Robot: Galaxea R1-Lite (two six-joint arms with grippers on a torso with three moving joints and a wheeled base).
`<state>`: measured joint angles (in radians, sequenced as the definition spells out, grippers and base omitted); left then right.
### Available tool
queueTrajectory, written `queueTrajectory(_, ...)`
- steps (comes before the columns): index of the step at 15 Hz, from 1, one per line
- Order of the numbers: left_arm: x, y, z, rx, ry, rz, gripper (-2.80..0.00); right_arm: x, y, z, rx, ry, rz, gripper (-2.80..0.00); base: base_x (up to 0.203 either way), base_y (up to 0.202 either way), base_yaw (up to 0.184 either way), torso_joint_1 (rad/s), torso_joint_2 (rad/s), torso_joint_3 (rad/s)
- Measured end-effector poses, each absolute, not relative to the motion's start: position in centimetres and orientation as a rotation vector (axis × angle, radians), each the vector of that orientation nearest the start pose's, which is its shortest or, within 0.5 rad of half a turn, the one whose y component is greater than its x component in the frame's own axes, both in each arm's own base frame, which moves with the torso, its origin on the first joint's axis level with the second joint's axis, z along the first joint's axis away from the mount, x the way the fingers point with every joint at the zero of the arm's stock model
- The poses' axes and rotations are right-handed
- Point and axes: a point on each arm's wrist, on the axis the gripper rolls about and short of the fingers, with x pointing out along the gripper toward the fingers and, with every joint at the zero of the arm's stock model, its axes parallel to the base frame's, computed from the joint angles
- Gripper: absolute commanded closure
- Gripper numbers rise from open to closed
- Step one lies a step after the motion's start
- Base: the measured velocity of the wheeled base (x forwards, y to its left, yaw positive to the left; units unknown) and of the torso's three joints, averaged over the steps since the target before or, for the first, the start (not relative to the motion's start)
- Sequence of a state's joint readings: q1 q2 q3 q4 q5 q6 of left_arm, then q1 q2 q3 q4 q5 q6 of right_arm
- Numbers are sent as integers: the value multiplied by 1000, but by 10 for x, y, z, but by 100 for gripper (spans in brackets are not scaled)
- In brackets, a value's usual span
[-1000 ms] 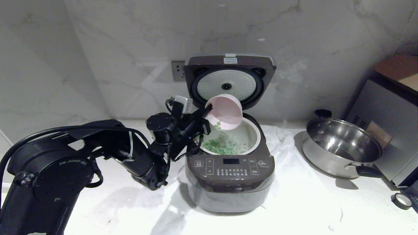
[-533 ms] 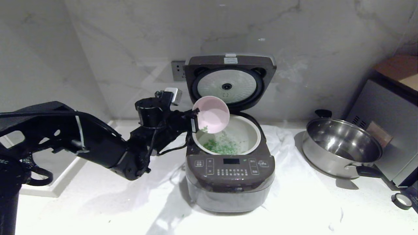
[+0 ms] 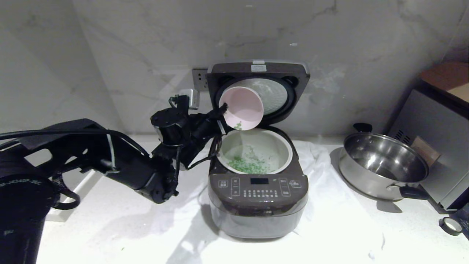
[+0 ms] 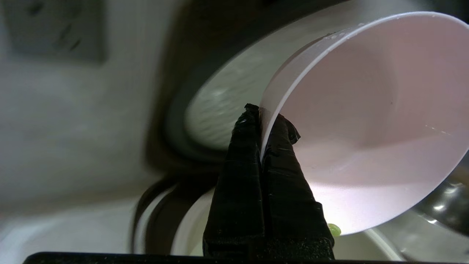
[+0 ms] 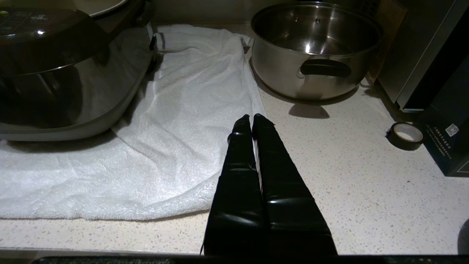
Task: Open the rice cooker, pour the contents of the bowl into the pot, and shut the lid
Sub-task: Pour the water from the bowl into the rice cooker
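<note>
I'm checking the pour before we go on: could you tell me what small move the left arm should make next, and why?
Probably tip the bowl a little steeper over the pot. The left gripper pinches its rim, and a few green bits cling at the lower lip, while most green bits lie in the pot. The lid stands open.

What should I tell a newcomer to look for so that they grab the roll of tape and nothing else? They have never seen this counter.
Start at the open rice cooker mid-counter and go right, past the steel pan. Nearer the counter's front edge, beside a dark box, lies the roll of tape. It is a small flat dark ring with a pale inside, the smallest thing there.
</note>
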<state>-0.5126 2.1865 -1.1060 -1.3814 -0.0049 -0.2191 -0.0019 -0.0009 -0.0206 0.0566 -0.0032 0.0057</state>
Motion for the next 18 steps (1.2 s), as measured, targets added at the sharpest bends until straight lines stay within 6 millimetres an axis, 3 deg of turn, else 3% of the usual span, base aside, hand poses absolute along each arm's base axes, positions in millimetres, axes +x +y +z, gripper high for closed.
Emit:
queueTrajectory(2,368,-199,136,-284,-264,-579,0,-24,0,75,6,35,-5,0,0,0,0,0,0,0)
queueTrajectory(4,369,-194,109,-260,-184,-599,0,-24,0,75,6,35,-5,0,0,0,0,0,0,0)
queueTrajectory(9,365,-181,72,-144,-64,-749,0,-24,0,75,6,35,-5,0,0,0,0,0,0,0)
queueTrajectory(12,376,-174,73,-130,-94,-747,0,-24,0,75,6,35,-6,0,0,0,0,0,0,0)
queueTrajectory(15,373,-168,60,-123,-46,-732,0,-24,0,75,6,35,-6,0,0,0,0,0,0,0)
queueTrajectory(18,382,-166,70,-147,-81,-722,0,-24,0,75,6,36,-5,0,0,0,0,0,0,0)
